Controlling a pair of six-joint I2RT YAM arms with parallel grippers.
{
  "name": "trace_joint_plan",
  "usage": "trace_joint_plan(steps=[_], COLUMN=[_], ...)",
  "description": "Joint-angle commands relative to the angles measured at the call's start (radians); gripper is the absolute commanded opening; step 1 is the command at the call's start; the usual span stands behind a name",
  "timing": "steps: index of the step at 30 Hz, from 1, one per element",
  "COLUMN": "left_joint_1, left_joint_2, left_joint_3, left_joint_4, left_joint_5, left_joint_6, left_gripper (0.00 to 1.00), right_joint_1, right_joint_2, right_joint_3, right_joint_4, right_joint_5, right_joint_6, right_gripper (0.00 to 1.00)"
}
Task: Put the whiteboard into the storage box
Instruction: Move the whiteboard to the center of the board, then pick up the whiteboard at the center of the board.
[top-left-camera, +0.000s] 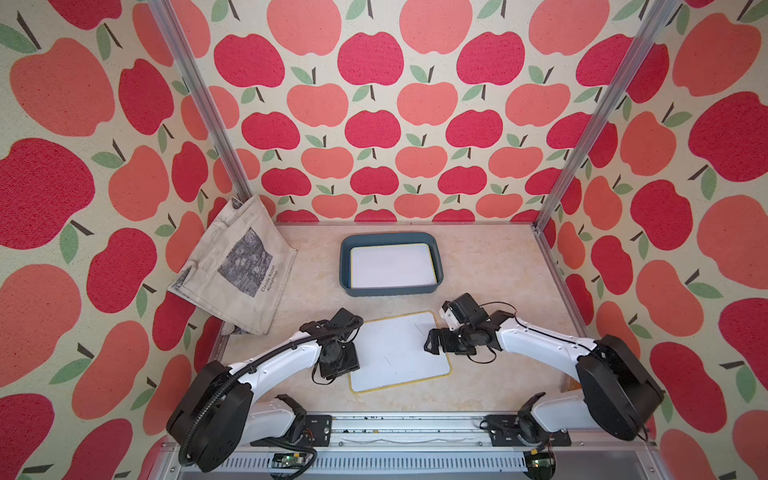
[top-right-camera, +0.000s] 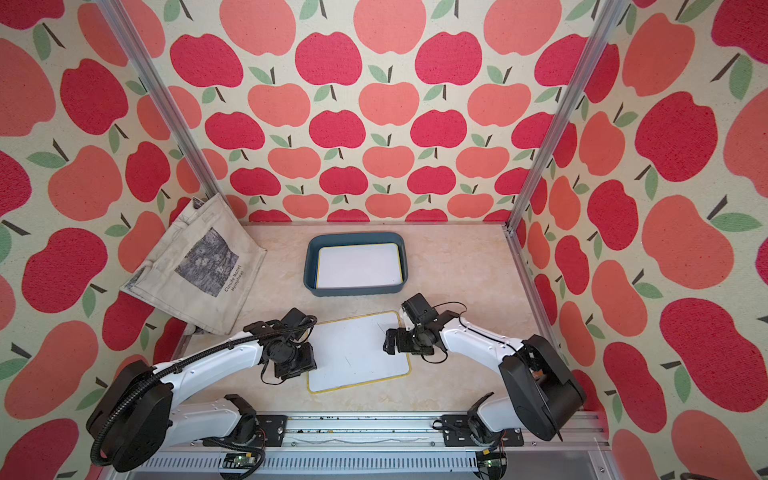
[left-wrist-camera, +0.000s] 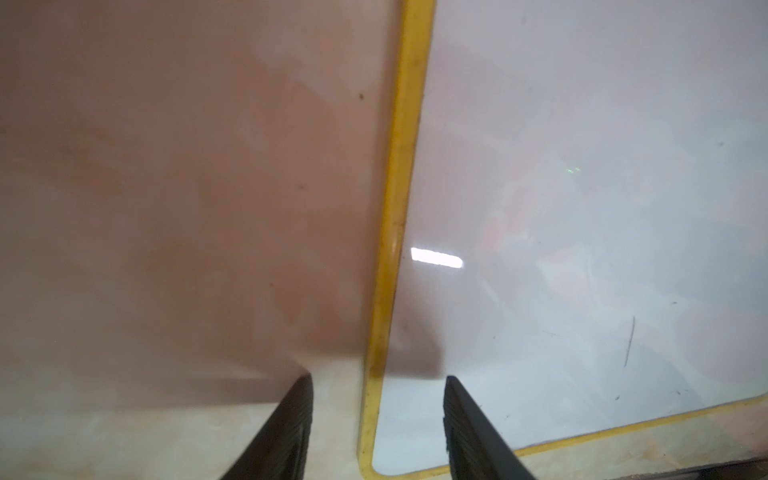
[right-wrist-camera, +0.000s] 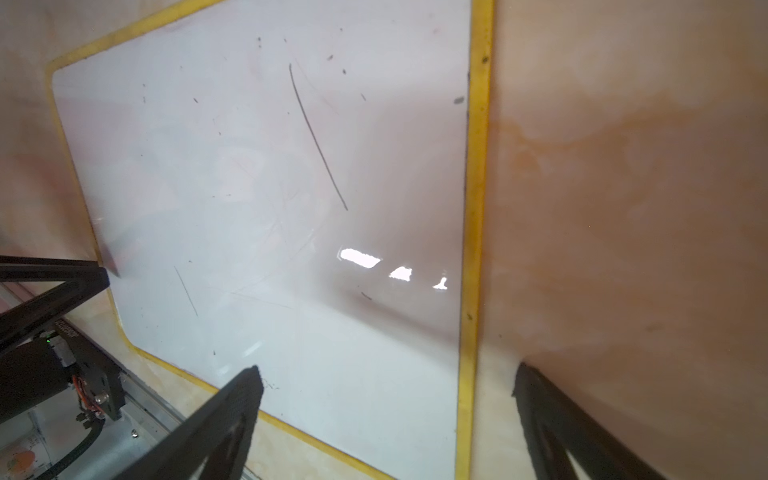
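whiteboard (top-left-camera: 399, 353): white face with a yellow rim, lying flat on the tabletop (top-left-camera: 478, 257) near the middle of the front edge, skewed a little; not yet in the box.
handling (judgement): probably thin, stiff and light. The glossy face is likely slippery. It lies flush, so there is no gap for a finger underneath.
where to grip (judgement): the yellow rim on the two short sides, one finger over and one under. An edge probably has to be tipped up first.
left gripper (left-wrist-camera: 379, 377): jaws spread and straddling the board's left rim, one finger over the bare tabletop and one over the white face; pinching nothing.
right gripper (right-wrist-camera: 388, 368): jaws spread wide across the board's right rim; holding nothing.
storage box (top-left-camera: 390, 291): dark blue, at the middle of the tabletop towards the rear edge, only a narrow gap behind the loose board.
board in box (top-left-camera: 392, 266): a second yellow-rimmed board already lies flat inside, nearly filling it.
fit (judgement): tight, so the loose board must go in square and on top.
tote bag (top-left-camera: 237, 270): beige cloth, slumped at the rear left corner and partly up the wall.
writing: the bag reads "Claude Monet"; the smaller line below looks like "Nymphéas". The boards show only stray pen strokes, with no words or brand.
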Motion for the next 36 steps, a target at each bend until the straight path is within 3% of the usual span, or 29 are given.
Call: trace_joint_plan(steps=[1,15,23,36], left_joint_1=[-0.013,-0.005,0.064,0.141], left_joint_2=[0.036,0.186,0.177,0.174], left_joint_3=[-0.042,-0.007,-0.059,0.006], left_joint_4=[0.085,0.234,0.423,0.358], left_joint_5=[0.054,0.152,0.279,0.248], left_joint_6=[-0.045,0.122,0.125,0.233], left_gripper=[0.54,0.53,0.53,0.52], right_joint_1=[0.003,0.061,0.097,0.183], right_joint_2=[0.051,0.086,0.094,0.011], right_joint_3=[-0.069,-0.14,-0.207,-0.228], right_joint_4=[0.018,0.065,0.164,0.093], right_joint_5=[-0.051,-0.103,-0.132,-0.084], right_joint_6=[0.018,0.08,0.148,0.214], right_gripper=[0.99,0.99,0.99,0.99])
